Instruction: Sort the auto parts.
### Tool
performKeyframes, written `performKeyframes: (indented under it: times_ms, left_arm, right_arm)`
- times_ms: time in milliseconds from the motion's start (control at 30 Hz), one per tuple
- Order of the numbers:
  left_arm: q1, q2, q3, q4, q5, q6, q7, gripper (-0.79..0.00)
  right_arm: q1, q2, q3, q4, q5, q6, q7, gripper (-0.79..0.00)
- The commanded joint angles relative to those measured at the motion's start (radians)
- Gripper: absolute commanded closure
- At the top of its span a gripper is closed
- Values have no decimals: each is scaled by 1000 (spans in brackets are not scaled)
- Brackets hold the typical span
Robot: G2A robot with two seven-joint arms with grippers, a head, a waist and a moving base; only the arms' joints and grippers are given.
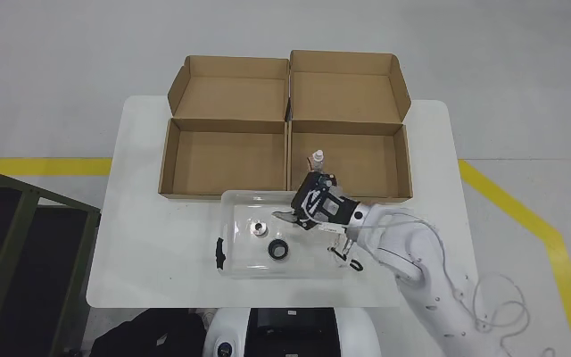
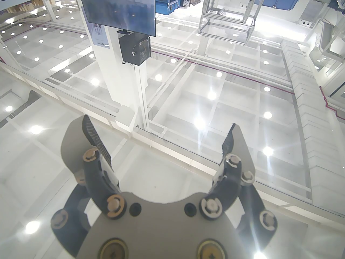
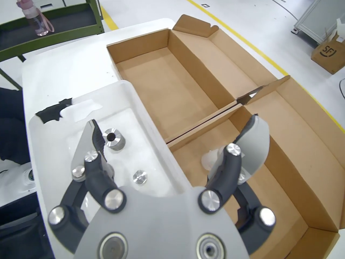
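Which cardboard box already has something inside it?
The cardboard box on the robot's right, by the right end effector: a small white part sits inside it. The left cardboard box shows only its bare floor.

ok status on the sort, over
Both grippers open, empty: left gripper pointing up, right gripper over tray edge. Metal cylinder and disc in tray, white part in box. Nothing in the way.

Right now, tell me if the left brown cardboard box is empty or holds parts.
Empty: the left brown cardboard box shows bare floor from wall to wall in the top view, with no part inside.
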Motion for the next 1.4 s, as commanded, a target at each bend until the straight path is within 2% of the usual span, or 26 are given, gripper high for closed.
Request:
performKeyframes:
  times_ms: [0, 300, 533, 667, 733, 1167, 1300, 1367]
  left_arm:
    - [0, 0, 0, 0, 0, 0, 0, -785]
    - [0, 0, 0, 0, 0, 0, 0, -785]
    - [0, 0, 0, 0, 0, 0, 0, -785]
    - [0, 0, 0, 0, 0, 0, 0, -785]
    - [0, 0, 0, 0, 0, 0, 0, -785]
    - [0, 0, 0, 0, 0, 0, 0, -785]
    - [0, 0, 0, 0, 0, 0, 0, -785]
    - [0, 0, 0, 0, 0, 0, 0, -785]
  right_arm:
    - [-29, 4, 1, -28, -4, -16, 6, -785]
    - [-111, 21, 3, -66, -19, -85, 22, -785]
    - [-145, 29, 9, -54, -36, -87, 32, -674]
    - [-160, 34, 22, -41, -51, -69, 39, -588]
    - [-165, 35, 26, -34, -58, -60, 42, -388]
    - [-131, 36, -5, 54, -102, -20, 66, -431]
    - [-124, 36, -11, 76, -101, -16, 68, -400]
    - [-119, 35, -15, 88, -102, -14, 68, -416]
